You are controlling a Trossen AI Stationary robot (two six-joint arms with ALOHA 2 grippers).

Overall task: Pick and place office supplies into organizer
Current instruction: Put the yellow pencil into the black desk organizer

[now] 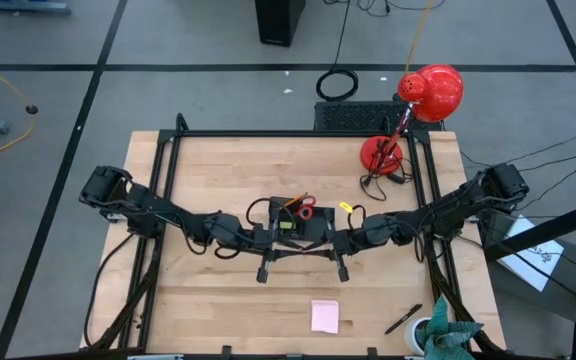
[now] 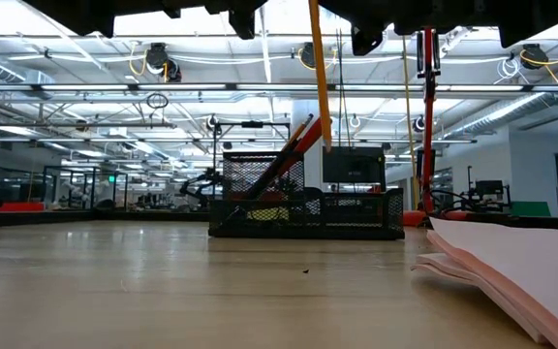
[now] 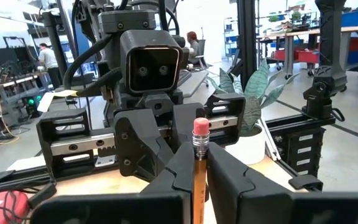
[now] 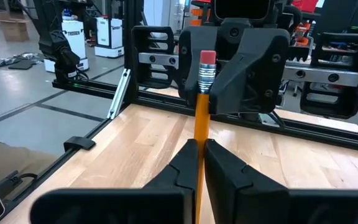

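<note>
The wooden worktop (image 1: pixel 218 300) carries a black organizer (image 1: pixel 298 222) just behind the left claw (image 1: pixel 266 268), beyond it a red lamp (image 1: pixel 380 152), and nearer the front edge a pink notepad (image 1: pixel 324 315) and a pen (image 1: pixel 403 319).

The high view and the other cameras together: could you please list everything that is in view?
table: one, pale wood, under everything
organizer: one, black mesh, table centre
scissors: one pair, red handles, standing in the organizer
small tag: one, yellow, on the right arm's cable
sticky-note pad: one, pale pink, near edge
pen: one, dark, near edge, right of the pad
desk lamp: one, red, far right corner
potted plant: one, green, near right corner
pencils: two, orange, one with a pink eraser, upright above the table, the other standing in the organizer
left gripper: dark, closed on the pencil
right gripper: dark, facing it, also closed on the pencil
</note>
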